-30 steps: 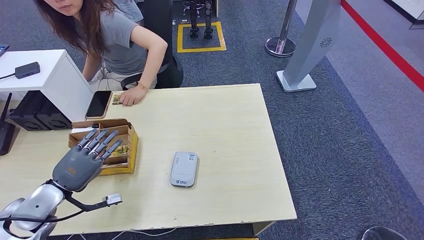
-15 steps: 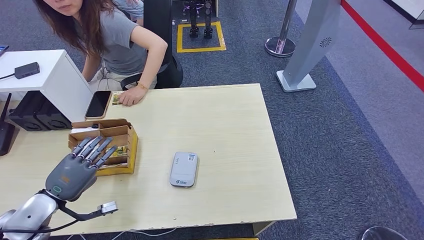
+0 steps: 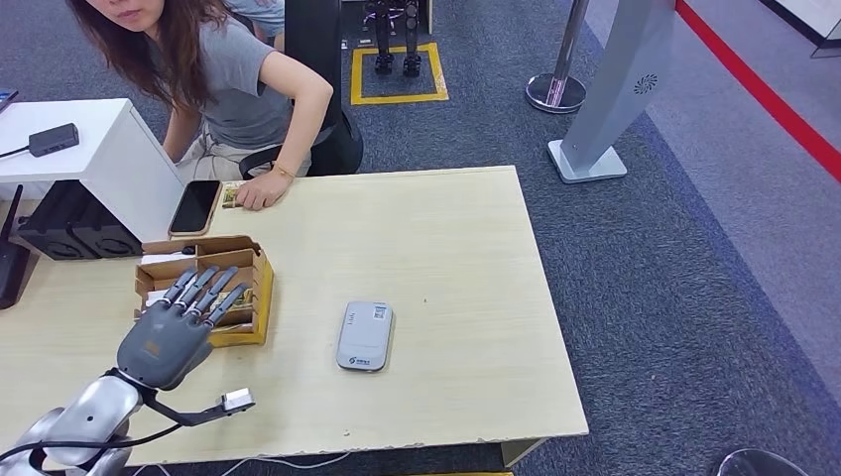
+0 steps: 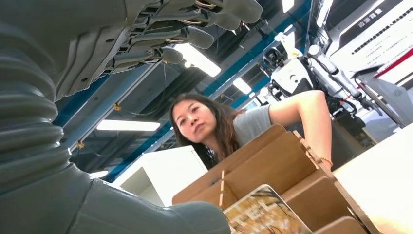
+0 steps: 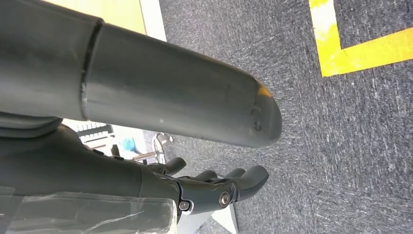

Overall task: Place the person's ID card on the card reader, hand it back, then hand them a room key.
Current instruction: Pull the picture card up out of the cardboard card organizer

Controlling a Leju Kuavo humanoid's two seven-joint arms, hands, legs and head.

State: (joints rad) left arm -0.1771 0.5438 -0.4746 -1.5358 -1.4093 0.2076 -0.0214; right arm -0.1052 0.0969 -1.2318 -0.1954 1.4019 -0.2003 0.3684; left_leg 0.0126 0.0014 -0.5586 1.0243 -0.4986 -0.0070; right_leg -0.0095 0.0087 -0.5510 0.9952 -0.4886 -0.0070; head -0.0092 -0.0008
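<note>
Head view gives me the wooden table [image 3: 446, 238], the person [image 3: 228, 79] resting a hand on the ID card [image 3: 232, 195] at its far edge, and the card reader [image 3: 365, 335] mid-table. My left hand [image 3: 174, 332] hovers empty, fingers spread, above the cardboard key box [image 3: 248, 260], likely for a room key [image 4: 265, 214], which the left wrist view reveals inside. Right hand [image 5: 214, 187] hangs empty over carpet, fingers loosely curled.

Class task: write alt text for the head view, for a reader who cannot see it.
The robot's left hand hovers, fingers spread, over a cardboard card box on a wooden table. A grey card reader lies nearby; a seated person rests a hand on a card.
</note>
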